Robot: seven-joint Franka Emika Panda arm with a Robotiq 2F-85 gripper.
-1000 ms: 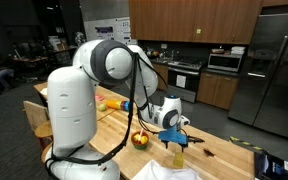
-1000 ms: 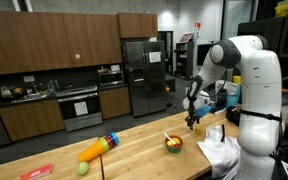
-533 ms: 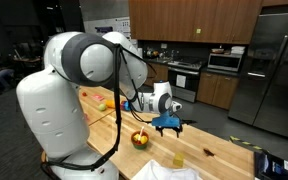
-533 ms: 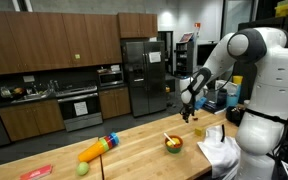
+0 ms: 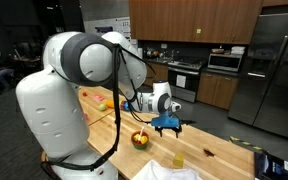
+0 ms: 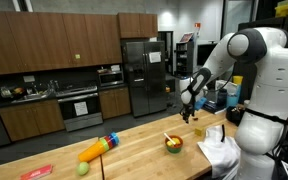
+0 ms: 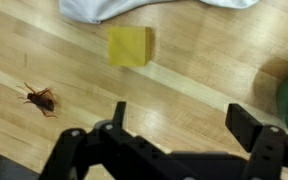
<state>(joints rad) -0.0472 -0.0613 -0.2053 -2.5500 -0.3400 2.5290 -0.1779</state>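
Hovers over counter (image 7: pixel 214 85) with hand (image 7: pixel 179 125) spread apart, holding nothing. Not yet touching yellow block (image 7: pixel 130 46) near bowl (image 5: pixel 139 139).

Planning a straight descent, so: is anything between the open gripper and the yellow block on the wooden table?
Nothing visible. In the wrist view only bare table lies between the gripper and the yellow block. The brown bug lies off to one side, the white cloth beyond the block.
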